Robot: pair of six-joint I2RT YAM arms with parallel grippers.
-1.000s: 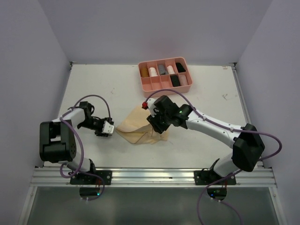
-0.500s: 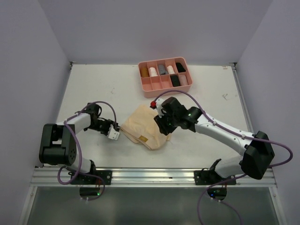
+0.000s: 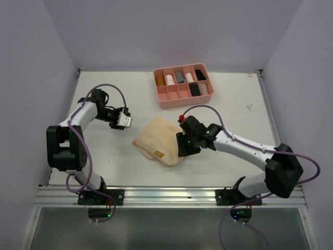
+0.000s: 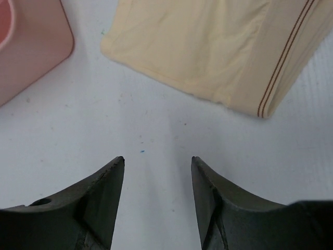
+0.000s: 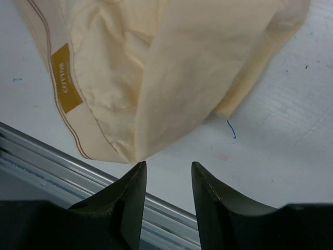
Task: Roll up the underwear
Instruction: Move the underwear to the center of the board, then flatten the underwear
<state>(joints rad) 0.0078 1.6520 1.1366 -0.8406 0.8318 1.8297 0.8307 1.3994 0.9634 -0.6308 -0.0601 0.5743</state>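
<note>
Nearest, the right claw (image 3: 183, 148) sits low over the white tabletop (image 3: 104, 156). Its two dark fingers (image 5: 130, 198) are parted, with nothing between them. The pale tan, folded soft cloth underwear (image 3: 158, 139) lies flat at the middle of the tabletop. Its near right edge is just in front of the right claw's tips, and I cannot tell whether they touch. A small mustard-yellow rectangular label (image 5: 66, 78) is sewn by the hem. Its pale lettering is too small to read with certainty.

Farther back and to the left, the left claw (image 3: 124, 119) is released too. Its jaws are spread over bare tabletop, and the underwear (image 4: 208, 52) lies apart from them, ahead and to the right.

Farthest back is the rigid pink plastic divided tray (image 3: 171, 99), with small rolls in its compartments.
</note>
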